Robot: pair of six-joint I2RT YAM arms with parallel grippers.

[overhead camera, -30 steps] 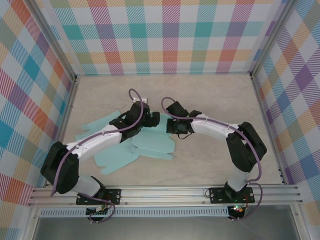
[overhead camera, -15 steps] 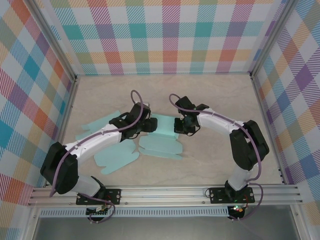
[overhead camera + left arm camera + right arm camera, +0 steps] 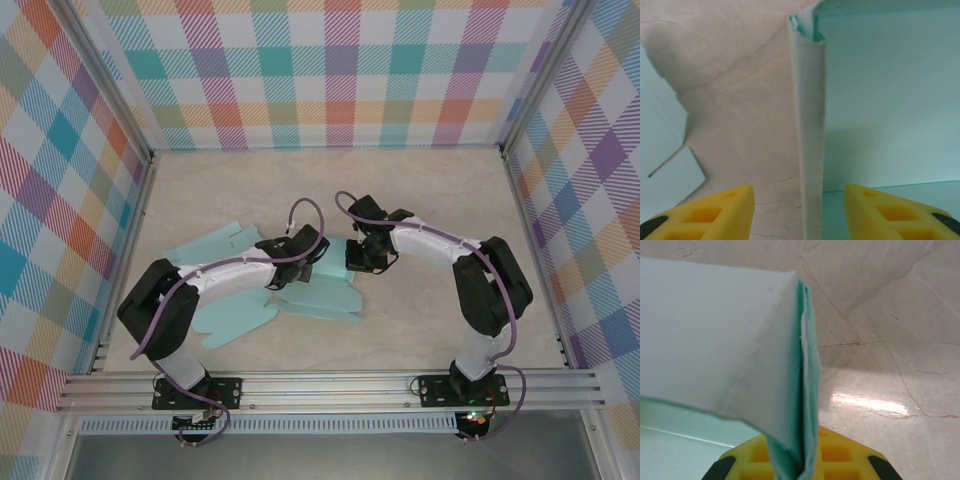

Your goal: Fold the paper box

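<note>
Paper box point(image 3: 325, 295), one, pinched by right hand point(image 3: 800, 467); left hand point(image 3: 800, 212), half-wide, straddles its folded edge point(image 3: 807, 125).

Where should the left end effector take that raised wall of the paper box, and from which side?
Pinch the raised wall across its thin doubled edge, coming end-on as the left end effector sits: one finger on the table side, one on the panel side. It stands upright, so a flat approach would likely crush it.
</note>
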